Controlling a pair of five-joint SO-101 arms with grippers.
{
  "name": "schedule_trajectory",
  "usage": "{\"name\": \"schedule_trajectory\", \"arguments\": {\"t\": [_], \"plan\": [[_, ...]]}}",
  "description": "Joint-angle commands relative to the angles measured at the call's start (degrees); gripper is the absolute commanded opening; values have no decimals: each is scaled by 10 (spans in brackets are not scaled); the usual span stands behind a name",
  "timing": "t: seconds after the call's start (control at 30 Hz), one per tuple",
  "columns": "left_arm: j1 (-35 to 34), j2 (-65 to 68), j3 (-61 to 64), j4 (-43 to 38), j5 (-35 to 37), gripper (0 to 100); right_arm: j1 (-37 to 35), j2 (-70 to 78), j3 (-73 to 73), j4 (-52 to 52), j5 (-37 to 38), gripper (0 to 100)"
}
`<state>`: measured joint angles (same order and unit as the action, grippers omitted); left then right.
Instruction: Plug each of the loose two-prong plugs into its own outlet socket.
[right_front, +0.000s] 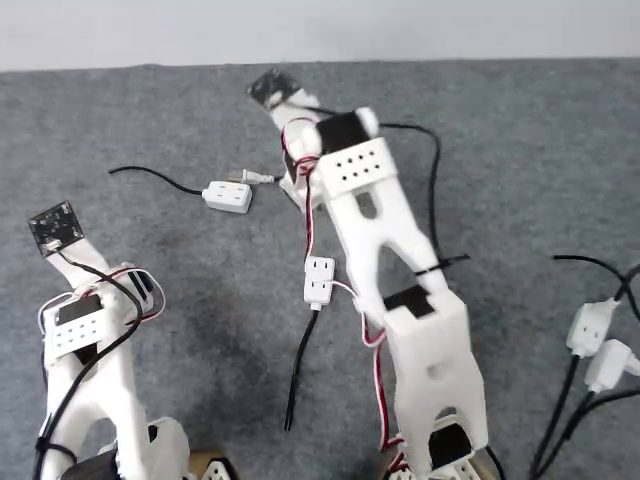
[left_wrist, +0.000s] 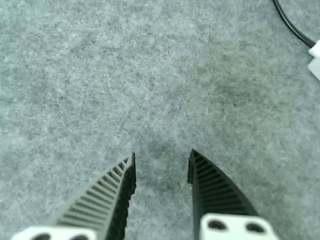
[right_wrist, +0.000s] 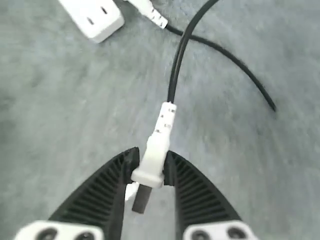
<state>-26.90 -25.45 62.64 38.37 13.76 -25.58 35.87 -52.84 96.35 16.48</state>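
The right arm (right_front: 400, 260) stretches across the middle of the grey counter (right_front: 520, 150) toward its far edge; the right jaws are clenched on a white plug (right_wrist: 152, 160), gripping its body from both sides; the prongs point back toward the wrist, and its black cord (right_wrist: 180, 55) runs away from the jaws over the counter. A white socket block (right_front: 228, 196) lies just beyond the held plug, left of the middle near the far edge, apart from the plug and not touching it; its two slots face up in the right wrist view; its thin black lead (right_front: 150, 175) trails toward the left edge and ends loose.

A second socket block (right_front: 318, 280) sits at the middle of the counter, just beside the right arm; its black cable (right_front: 300, 370) runs toward the near edge.

At the right edge lie two more socket blocks, close together, their dark cords heading for the near right corner.

The left arm (right_front: 90, 370) stands at the near left corner; the left jaws are released, parted over bare counter and holding nothing.
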Motion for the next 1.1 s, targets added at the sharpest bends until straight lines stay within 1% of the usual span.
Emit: {"name": "schedule_trajectory", "arguments": {"t": [0.0, 0.1, 0.2, 0.3, 0.37, 0.43, 0.63, 0.77, 0.87, 0.97, 1.07], "plan": [[-4, 0, -12, -13, -6, 171, -1, -118, -14, 66, -26, 9], [-4, 0, -12, -13, -6, 171, 19, -191, 49, 66, -44, 9], [-4, 0, -12, -13, -6, 171, 33, -278, 139, 65, -43, 9], [-4, 0, -12, -13, -6, 171, 58, -381, 265, 60, -42, 9], [-3, 0, -12, -13, -6, 171, 74, -454, 367, 37, -40, 9], [-3, 0, -12, -13, -6, 171, 96, -531, 481, 0, -40, 9], [-3, 0, -12, -13, -6, 171, 174, -754, 852, -176, -38, 9], [-3, 0, -11, -13, -6, 171, 216, -849, 1042, -274, 1, 9], [-1, 0, -7, -13, -6, 171, 241, -868, 1109, -319, 14, 9], [-1, 0, -7, -13, -6, 171, 255, -868, 1130, -342, 17, 9], [-2, 0, -7, -13, -6, 171, 253, -868, 1143, -364, 17, 13]]}}
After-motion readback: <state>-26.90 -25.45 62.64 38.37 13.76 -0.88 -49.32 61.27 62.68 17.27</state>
